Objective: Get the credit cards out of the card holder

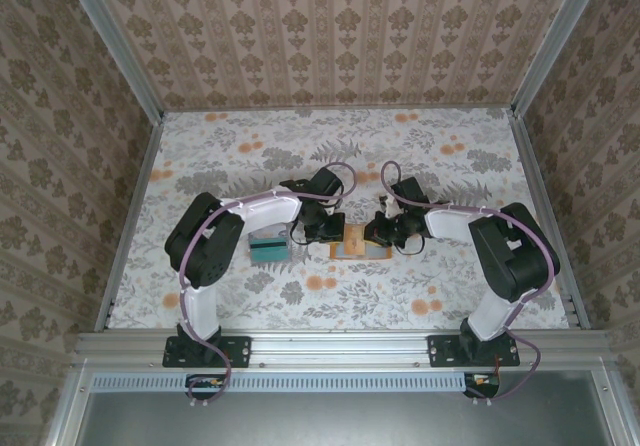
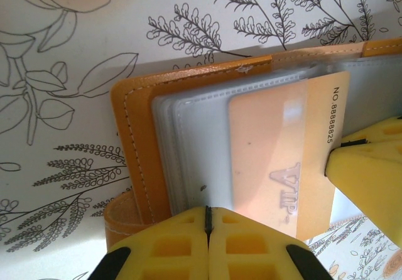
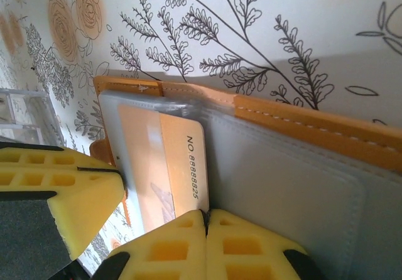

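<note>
The card holder (image 2: pixel 135 148) lies open mid-desk (image 1: pixel 420 156), with some credit cards (image 1: pixel 268 249) already out, lying just to its left. A beige card (image 2: pixel 276 135) sits half out of its grey sleeve (image 2: pixel 188 148). The left tool (image 2: pixel 207 216) and right tool (image 3: pixel 204 218) both have their fingers pressed together at the holder's edge. Whether either one pinches the card, I cannot tell.
</note>
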Available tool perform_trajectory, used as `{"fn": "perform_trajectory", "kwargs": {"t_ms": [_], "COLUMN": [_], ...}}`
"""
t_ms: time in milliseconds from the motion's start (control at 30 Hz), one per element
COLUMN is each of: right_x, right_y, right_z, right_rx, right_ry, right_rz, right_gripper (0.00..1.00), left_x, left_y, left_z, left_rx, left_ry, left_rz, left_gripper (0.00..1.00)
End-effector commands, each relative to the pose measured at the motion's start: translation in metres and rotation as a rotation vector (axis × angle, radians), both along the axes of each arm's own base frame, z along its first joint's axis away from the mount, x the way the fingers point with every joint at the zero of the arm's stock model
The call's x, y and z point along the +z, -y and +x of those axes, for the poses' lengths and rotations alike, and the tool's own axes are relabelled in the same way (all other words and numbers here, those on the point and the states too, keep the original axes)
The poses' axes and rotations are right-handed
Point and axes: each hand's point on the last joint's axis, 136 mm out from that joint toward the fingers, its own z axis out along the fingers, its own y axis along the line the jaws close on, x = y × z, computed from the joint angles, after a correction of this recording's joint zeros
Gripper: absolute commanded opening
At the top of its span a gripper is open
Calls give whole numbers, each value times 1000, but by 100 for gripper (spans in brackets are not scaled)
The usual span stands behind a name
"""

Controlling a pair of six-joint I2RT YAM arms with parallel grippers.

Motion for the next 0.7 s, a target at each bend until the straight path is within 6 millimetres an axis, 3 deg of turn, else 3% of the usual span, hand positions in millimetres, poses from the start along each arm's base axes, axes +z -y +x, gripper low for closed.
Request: {"fn": "perform_trajectory", "kwargs": {"t_ms": [0,433,667], "right_x": [-8,-5,23], "right_y": [8,46,49], "right_z": [-8,-18,-13], "right_rx": [-5,-34,-25], "right_ry": [-33,-34,46], "right_rz": [-19,-48,-22], "right_gripper": [5,4,0], "left_x": [-23,-24,-14], "left_y": [-19,-20,-17], "left_z": [-10,-10,-6], "left_rx": [11,7,5], "left_ry": [-58,-56,-37], "left_rz": [96,97,85], "left_gripper": [6,6,6]}}
